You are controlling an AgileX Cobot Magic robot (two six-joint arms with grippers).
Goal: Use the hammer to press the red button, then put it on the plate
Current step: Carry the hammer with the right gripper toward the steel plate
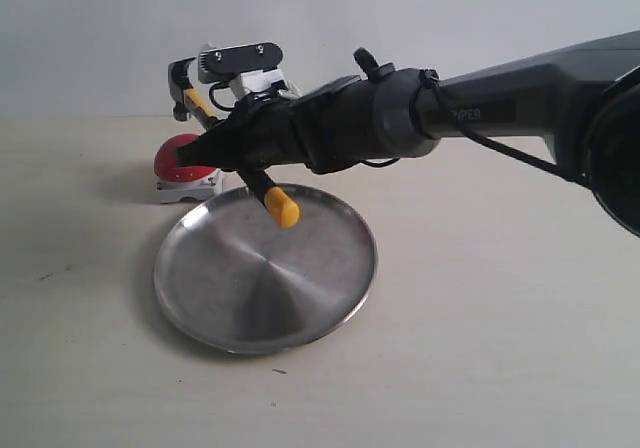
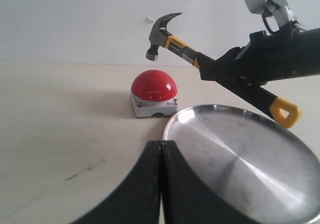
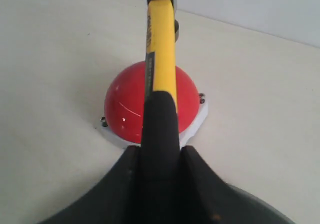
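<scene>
Right gripper (image 3: 159,159) reached in from the right of the exterior view, its fingers pinching the hammer (image 2: 181,49) on the black grip about midway along, just below the yellow neck. The handle sat squarely between both pads, with no gap that I could see. Hammer was tilted, with the head up at the upper left of the frame and the yellow looped end hanging down over the plate (image 2: 240,154). The striking face pointed downward and hung above the red button (image 2: 154,85), clearly apart from the dome, so the press was judged not yet made. Button sat left of centre on the table (image 1: 500,318), just beside the plate's far-left rim; touching or not, could not tell. Plate lay low and central, bare. Left gripper (image 2: 161,149) was off the work, fingers pressed together on nothing. Handling, as judgement: the hammer is stiff and head-heavy, so a mid-handle pinch leaves the head free to swing the tool round in the pads. The rubbery black grip looked the right place to hold, better than the smooth yellow neck. The dome is glossy and rounded, so a face landing off-centre could skid down its side. The plate is slick metal and probably light, so the hammer may slide or clatter if let go from high.
</scene>
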